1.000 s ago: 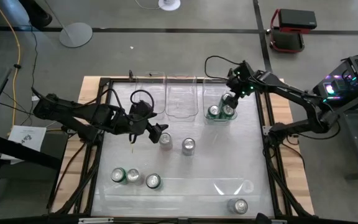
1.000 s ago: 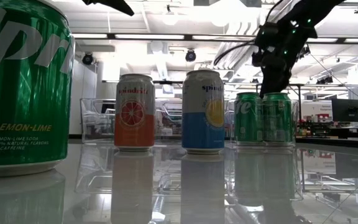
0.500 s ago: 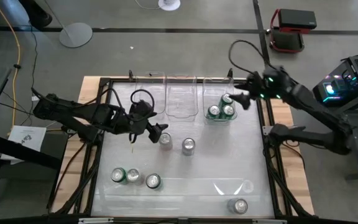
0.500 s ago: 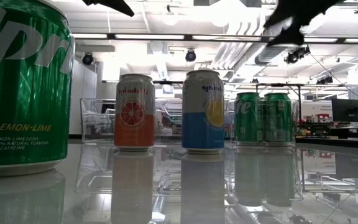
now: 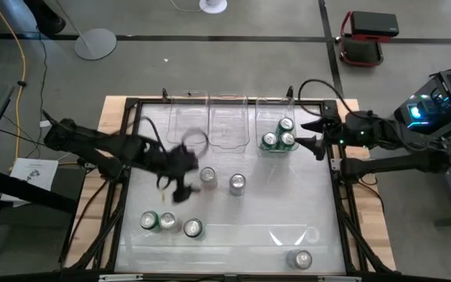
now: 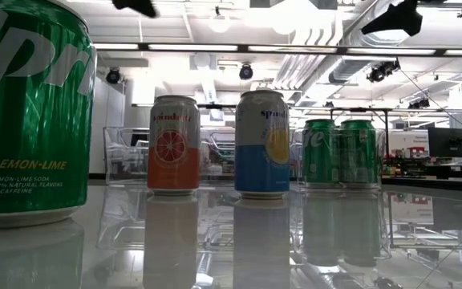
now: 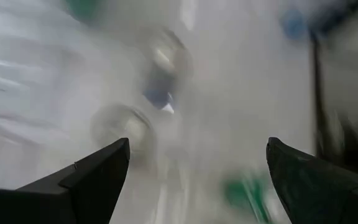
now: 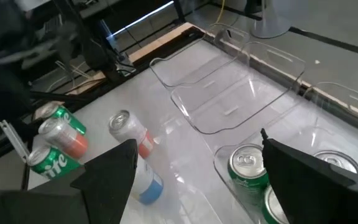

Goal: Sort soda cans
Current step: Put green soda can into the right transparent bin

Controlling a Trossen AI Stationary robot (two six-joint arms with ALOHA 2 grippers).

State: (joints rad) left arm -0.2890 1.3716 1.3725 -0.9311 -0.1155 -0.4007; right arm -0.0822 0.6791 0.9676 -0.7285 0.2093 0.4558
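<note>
Three green soda cans [image 5: 286,125] [image 8: 249,165] stand upright in the right clear bin [image 5: 261,117]. Two silver-topped cans stand mid-table, one orange-labelled [image 5: 208,175] [image 6: 173,144], one blue-labelled [image 5: 237,183] [image 6: 263,144]. Three more cans [image 5: 167,222] cluster near the left near corner, and a single can [image 5: 301,258] stands at the near right. My left gripper [image 5: 185,180] [image 7: 197,168] is open and blurred, just left of the orange can. My right gripper [image 5: 313,135] [image 8: 197,168] is open, raised beside the right bin's right side.
Two more clear bins, left [image 5: 186,117] and middle [image 5: 227,121], sit along the far edge with nothing in them. The table's black frame [image 5: 337,180] runs along its sides. A large green can [image 6: 30,104] stands close to the low camera.
My right gripper has risen from the right bin and drawn back toward the table's right edge; a third green can now stands just behind the other two in the bin. My left gripper has swung toward the near edge beside the orange can and is still moving.
</note>
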